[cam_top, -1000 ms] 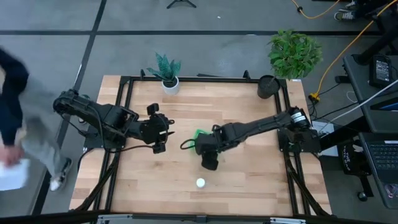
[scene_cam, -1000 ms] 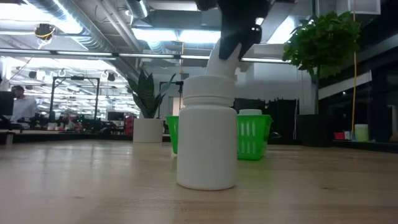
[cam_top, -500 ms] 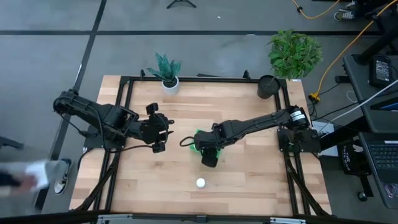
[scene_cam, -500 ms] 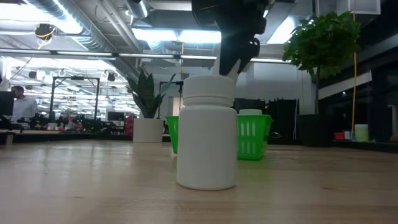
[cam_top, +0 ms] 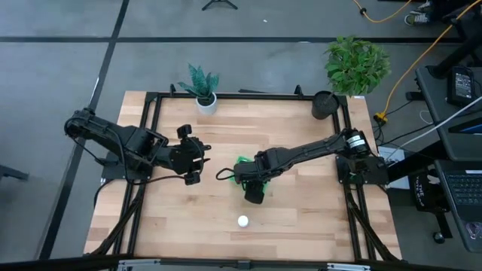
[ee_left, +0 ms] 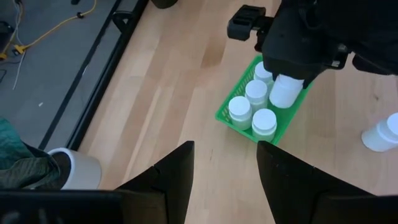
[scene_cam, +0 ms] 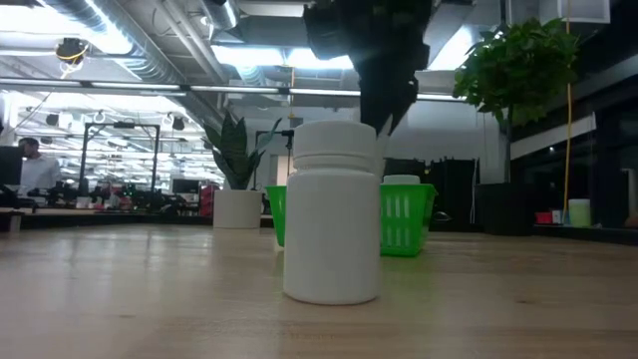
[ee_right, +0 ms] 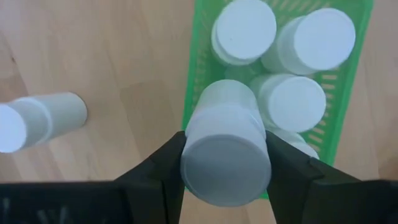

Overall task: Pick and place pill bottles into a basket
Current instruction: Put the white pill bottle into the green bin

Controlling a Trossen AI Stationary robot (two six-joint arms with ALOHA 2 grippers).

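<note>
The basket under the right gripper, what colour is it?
Bright green basket; clearest in the left wrist view.

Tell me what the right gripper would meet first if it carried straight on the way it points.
Probably the basket: the right gripper, shut on a pill bottle, points down over its near edge, beside bottles already inside. Depth is unclear.

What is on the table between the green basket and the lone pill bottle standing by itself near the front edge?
Nothing: in the high view, only bare wood lies between the basket and the lone pill bottle. The right hand hangs above that stretch, holding another bottle.
</note>
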